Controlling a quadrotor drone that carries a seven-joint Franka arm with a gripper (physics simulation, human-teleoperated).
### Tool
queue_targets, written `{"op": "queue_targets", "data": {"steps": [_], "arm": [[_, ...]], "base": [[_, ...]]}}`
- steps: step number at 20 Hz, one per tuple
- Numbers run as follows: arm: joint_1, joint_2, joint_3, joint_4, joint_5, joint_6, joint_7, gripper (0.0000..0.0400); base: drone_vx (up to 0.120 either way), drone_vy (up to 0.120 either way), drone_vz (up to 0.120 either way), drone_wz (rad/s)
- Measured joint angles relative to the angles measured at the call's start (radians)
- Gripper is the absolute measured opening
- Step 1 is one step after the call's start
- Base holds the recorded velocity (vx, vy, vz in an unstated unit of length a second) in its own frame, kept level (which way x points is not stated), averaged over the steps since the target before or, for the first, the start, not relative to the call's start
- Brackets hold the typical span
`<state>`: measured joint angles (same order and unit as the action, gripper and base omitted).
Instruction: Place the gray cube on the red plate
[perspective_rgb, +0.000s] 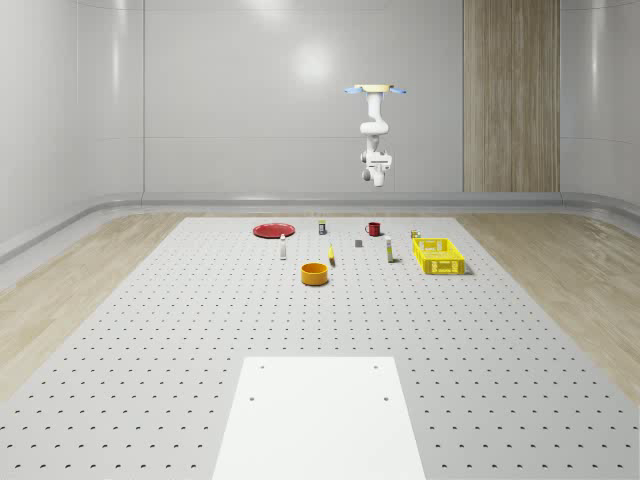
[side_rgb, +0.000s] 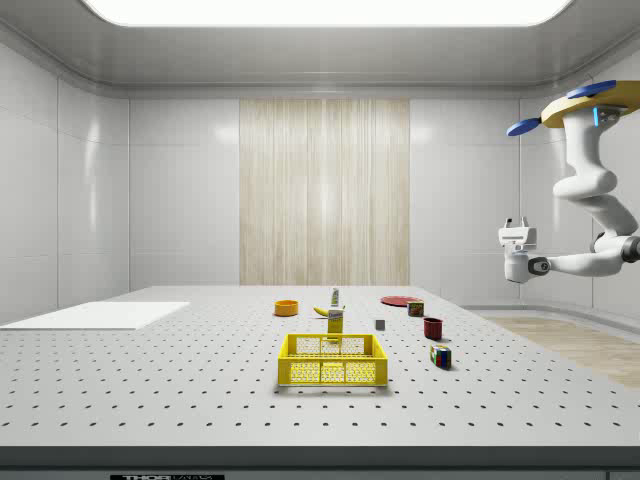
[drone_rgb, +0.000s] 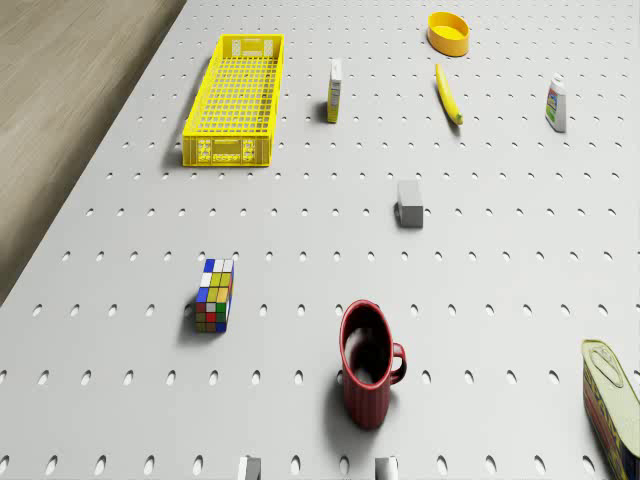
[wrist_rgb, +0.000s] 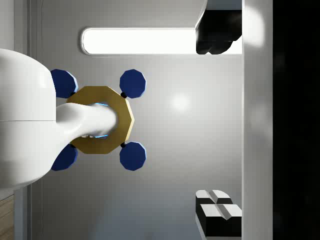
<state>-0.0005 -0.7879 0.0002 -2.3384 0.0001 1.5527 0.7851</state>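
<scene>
Drone (perspective_rgb: 375, 90) hovering high in the whole-scene view, at twelve o'clock of the red mug (perspective_rgb: 373, 229), its arm hanging below with the pincer (perspective_rgb: 377, 180) well above the bench (perspective_rgb: 150, 350); gray cube (perspective_rgb: 358, 242) resting on the bench just at the mug's seven o'clock; red plate (perspective_rgb: 272, 230) lying well apart at the cube's ten o'clock, with nothing on it; yellow basket (perspective_rgb: 437, 255) at the cube's four o'clock, orange bowl (perspective_rgb: 315, 273) at its seven o'clock.

Side view: drone (side_rgb: 590, 100) aloft at the bench's (side_rgb: 150, 400) two o'clock; the arm bends down and reaches toward nine o'clock, the pincer (side_rgb: 515, 225) turned upward, high over the things; the gray cube (side_rgb: 380, 324) sits between the yellow basket (side_rgb: 332, 360) and the red plate (side_rgb: 398, 300), with the red mug (side_rgb: 433, 328) at its three o'clock and a Rubik's cube (side_rgb: 440, 355) nearer the camera.

Drone view: the gray cube (drone_rgb: 409, 202) stands alone on the bench (drone_rgb: 520, 300), apart from the red mug (drone_rgb: 368, 375), the Rubik's cube (drone_rgb: 215, 295), the yellow basket (drone_rgb: 235, 100) and a banana (drone_rgb: 449, 95).

Wrist view: the camera looks up at the drone's (drone_rgb: 200, 240) underside and blue rotors; the pincer (wrist_rgb: 217, 122) stands wide, its fingers (wrist_rgb: 215, 212) far apart and holding nothing.
</scene>
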Motion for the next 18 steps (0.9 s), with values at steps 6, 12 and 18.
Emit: {"op": "queue_targets", "data": {"steps": [6,12,18], "arm": [[-0.003,0.025,0.001,0.128,0.001,-0.098,-0.002,0.04],[-0.004,0.065,0.003,0.236,0.002,-0.162,-0.002,0.04],[-0.006,0.082,0.003,0.283,0.002,-0.187,-0.003,0.04]], "base": [[0.0,0.0,0.0,0.0],[0.047,-0.113,0.0,0.0],[0.12,-0.12,0.0,0.0]]}}
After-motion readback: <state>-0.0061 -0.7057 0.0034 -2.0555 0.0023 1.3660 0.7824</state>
